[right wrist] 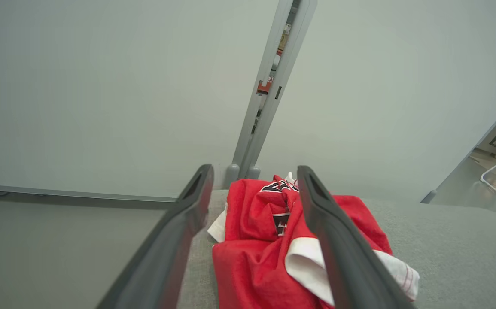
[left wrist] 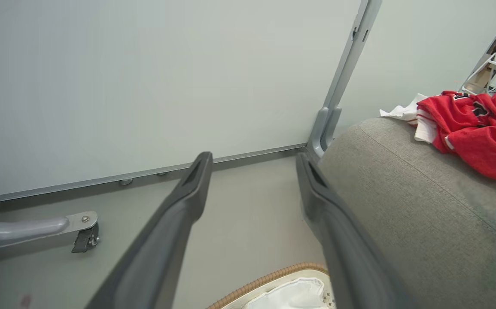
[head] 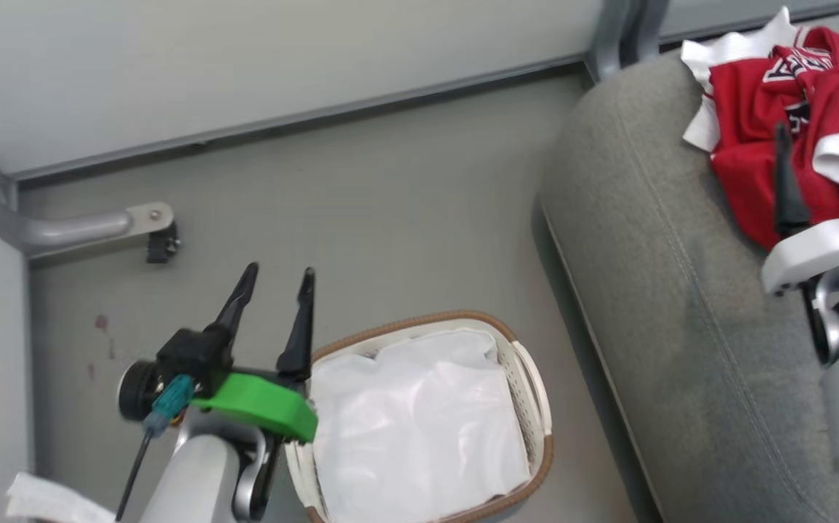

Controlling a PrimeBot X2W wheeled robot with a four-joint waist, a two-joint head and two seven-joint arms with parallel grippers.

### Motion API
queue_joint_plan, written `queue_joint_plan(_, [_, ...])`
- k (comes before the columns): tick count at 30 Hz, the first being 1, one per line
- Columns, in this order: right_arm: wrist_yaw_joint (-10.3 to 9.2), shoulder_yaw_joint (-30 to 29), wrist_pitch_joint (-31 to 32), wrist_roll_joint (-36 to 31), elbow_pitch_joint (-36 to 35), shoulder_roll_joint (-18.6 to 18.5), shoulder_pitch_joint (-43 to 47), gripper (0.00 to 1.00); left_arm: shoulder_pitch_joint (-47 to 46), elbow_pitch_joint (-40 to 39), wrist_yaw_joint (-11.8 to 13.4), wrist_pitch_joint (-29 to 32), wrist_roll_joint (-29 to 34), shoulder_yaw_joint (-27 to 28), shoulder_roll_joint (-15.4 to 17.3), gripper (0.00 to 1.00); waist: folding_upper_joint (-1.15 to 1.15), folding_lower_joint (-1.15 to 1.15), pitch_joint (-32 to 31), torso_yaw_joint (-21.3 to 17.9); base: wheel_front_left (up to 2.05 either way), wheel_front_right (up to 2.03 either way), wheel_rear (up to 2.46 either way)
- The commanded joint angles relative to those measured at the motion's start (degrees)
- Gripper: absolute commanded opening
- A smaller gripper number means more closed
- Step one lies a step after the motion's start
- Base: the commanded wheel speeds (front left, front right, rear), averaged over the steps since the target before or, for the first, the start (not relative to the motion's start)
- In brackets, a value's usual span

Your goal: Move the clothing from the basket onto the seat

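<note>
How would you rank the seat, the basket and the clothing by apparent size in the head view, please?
Largest: the seat.
Next: the basket.
Smallest: the clothing, though the frame edge crops it.

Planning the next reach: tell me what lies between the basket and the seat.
A bare strip of grey floor separates the basket from the seat, shown in the head view.

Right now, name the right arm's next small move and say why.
Probably draw the right pincer back, clear of the clothing: it stands open, gripping nothing, the clothing lies heaped on the seat, and the basket holds its white liner, no red in sight.
</note>
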Motion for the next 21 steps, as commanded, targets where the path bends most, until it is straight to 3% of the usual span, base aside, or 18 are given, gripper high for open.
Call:
queue_joint_plan(1, [-0.06, 0.59, -0.13, 0.34, -0.36, 0.88, 2.09, 1.0, 1.97, -0.33, 0.58, -0.02, 0.37, 1.31, -0.1, 1.0, 0.0, 0.0, -5.42, 4.97, 0.0, 0.0, 0.0])
queue_joint_plan(10, [-0.06, 6.44, -0.13, 2.92, -3.81, 8.52, 12.32, 1.0, 11.85, -1.77, 2.11, -0.02, 1.17, 10.53, -1.33, 1.0, 0.0, 0.0, -10.45, 8.55, 0.0, 0.0, 0.0])
queue_joint_plan(21, [-0.06, 10.23, -0.13, 9.8, -5.1, 9.74, 22.85, 1.0, 16.33, -2.96, 1.59, -0.02, 0.7, 12.52, -1.73, 1.0, 0.0, 0.0, -12.23, 9.38, 0.0, 0.0, 0.0])
